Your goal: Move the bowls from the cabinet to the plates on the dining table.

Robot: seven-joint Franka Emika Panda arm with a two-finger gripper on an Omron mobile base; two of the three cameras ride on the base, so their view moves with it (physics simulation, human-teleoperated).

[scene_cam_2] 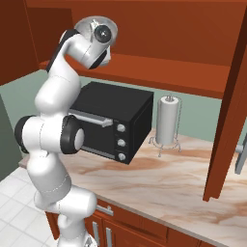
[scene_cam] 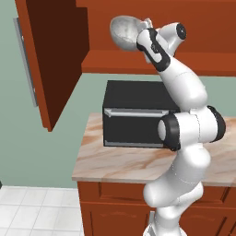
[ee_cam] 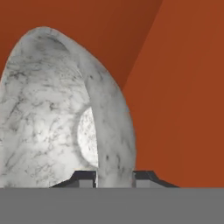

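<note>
So the arm is stretched way up, and the gripper (ee_cam: 114,179) has its two dark tips sitting on either side of the rim of the marble bowl (ee_cam: 52,118). In the hand view the bowl's wall runs right down between the tips, one on the inside of the bowl and one on the outside, so the jaws look narrowed onto that rim, holding it. The speckled white-grey inside takes up the left half of that frame, with a brighter round patch at the bowl's bottom, and plain red-brown wood sits behind it on the right.

In the left base view the marble bowl (scene_cam: 123,31) is near the top centre of the frame, tipped on its side with its opening facing the camera, right at the end of the robot's wrist and up inside the cabinet (scene_cam: 138,62) opening, above its bottom shelf. The cabinet's open door (scene_cam: 44,60) hangs at the upper left of the frame with its grey bar handle (scene_cam: 25,60) along the edge.

From the right base view the bowl (scene_cam_2: 91,24) just peeks out behind the hand at the upper left, mostly covered by the wrist.

Below all this is the black oven (scene_cam: 136,115) on the short marble counter (scene_cam: 120,161), mid-frame. The right base view also catches a paper towel roll (scene_cam_2: 168,120) on its wire stand, just right of the oven, and another open door (scene_cam_2: 229,120) down the right edge.
</note>
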